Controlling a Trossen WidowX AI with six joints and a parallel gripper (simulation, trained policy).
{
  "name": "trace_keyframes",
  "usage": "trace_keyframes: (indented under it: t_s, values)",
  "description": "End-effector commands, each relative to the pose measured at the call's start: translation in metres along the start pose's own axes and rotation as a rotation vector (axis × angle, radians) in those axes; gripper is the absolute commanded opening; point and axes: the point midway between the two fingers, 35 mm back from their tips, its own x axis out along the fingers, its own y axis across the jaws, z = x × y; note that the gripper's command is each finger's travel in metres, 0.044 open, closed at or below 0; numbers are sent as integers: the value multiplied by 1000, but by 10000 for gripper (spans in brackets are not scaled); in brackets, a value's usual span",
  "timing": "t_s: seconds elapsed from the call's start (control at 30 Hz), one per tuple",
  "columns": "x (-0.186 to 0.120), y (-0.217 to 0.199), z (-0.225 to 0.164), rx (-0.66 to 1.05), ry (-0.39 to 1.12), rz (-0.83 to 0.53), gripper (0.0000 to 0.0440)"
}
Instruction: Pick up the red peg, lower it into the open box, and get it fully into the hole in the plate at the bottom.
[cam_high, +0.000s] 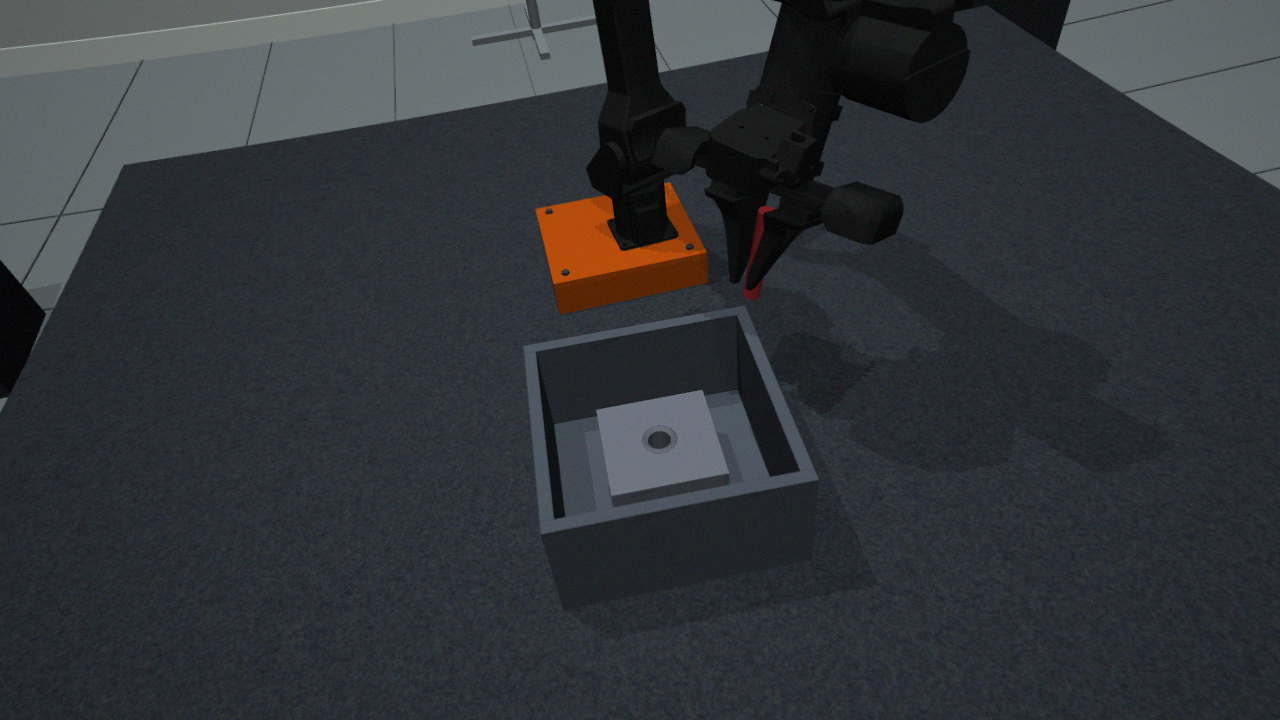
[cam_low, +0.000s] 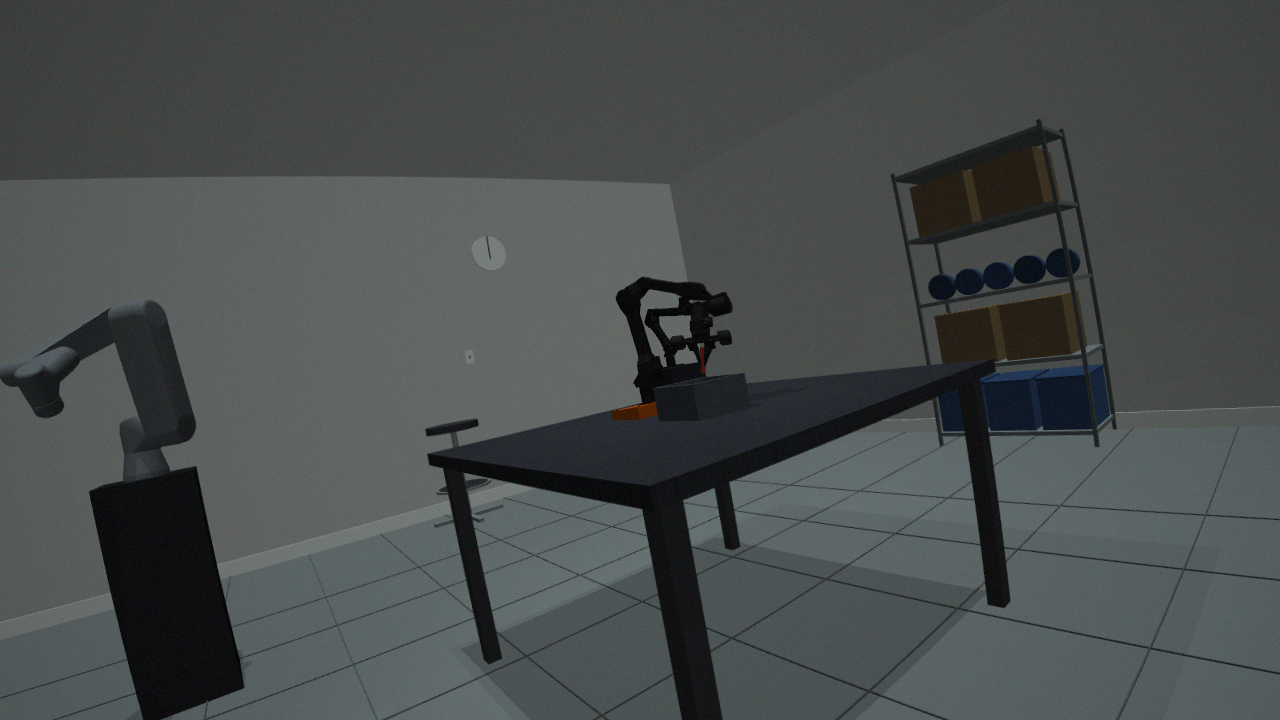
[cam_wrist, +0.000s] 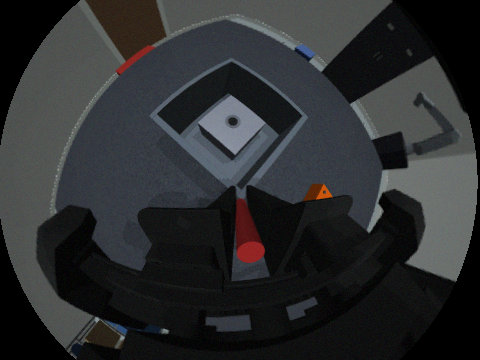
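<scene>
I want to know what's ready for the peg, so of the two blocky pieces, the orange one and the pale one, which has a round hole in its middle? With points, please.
The pale plate (cam_high: 631, 465) (cam_wrist: 216, 125) inside the gray box (cam_high: 680, 546) (cam_low: 702, 400) (cam_wrist: 175, 131).

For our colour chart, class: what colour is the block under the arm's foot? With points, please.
Orange (cam_high: 586, 243) (cam_low: 633, 412) (cam_wrist: 315, 193); the top view shows it best.

Arm (cam_high: 805, 80): upper part cut off by top view's edge; stool (cam_high: 534, 35): seat out of frame; peg (cam_high: 759, 237): middle hidden behind one finger
</scene>
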Motion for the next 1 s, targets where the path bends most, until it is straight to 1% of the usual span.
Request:
trace_keyframes:
  t_s: [0.0,0.47,0.77,0.97]
  values:
    - [1,2,15,24,-17,4,0]
    - [29,-2,74,86,-29,-16,0]
    - [55,-4,103,64,-2,-12,0]
    - [75,-1,114,30,21,3,0]
